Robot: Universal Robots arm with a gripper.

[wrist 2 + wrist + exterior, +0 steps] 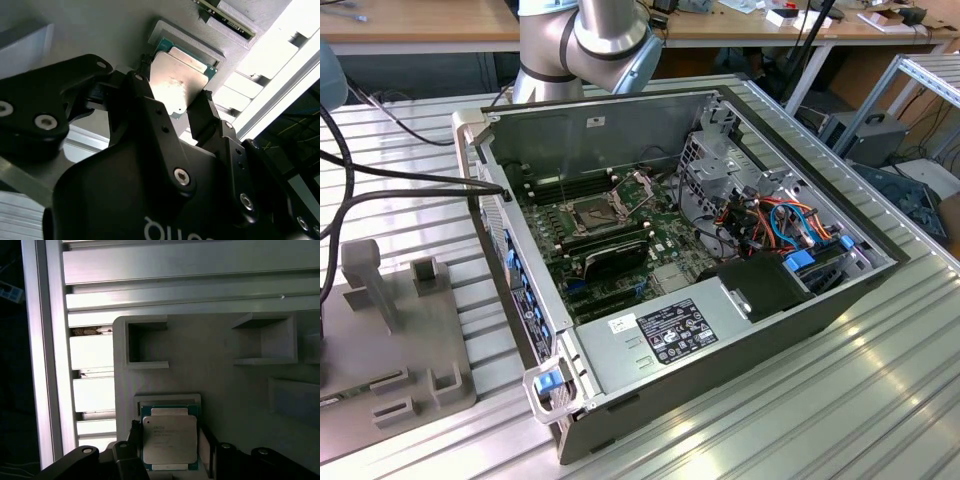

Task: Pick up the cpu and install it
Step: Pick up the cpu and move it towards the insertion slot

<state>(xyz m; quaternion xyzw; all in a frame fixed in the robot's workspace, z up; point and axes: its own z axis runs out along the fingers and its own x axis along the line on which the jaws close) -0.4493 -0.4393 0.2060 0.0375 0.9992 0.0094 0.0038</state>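
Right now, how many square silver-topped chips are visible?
1. The square silver-grey cpu lies in a recess of the pale grey tray, in both wrist views; others may be hidden.

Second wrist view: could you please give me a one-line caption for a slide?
Gripper positioned around the cpu, which lies flat in a recess of the grey holder.

This is a robotics lab or workshop: a robot arm (588,40) stands at the far side of a counter (880,400) built of ribbed aluminium profiles, behind an open computer case (610,130) with its board and wiring bare. A grey fixture tray (215,375) holds a cpu (169,439) in a pocket. Cables (380,175) trail across the counter, and cluttered wooden benches (420,20) stand far behind.
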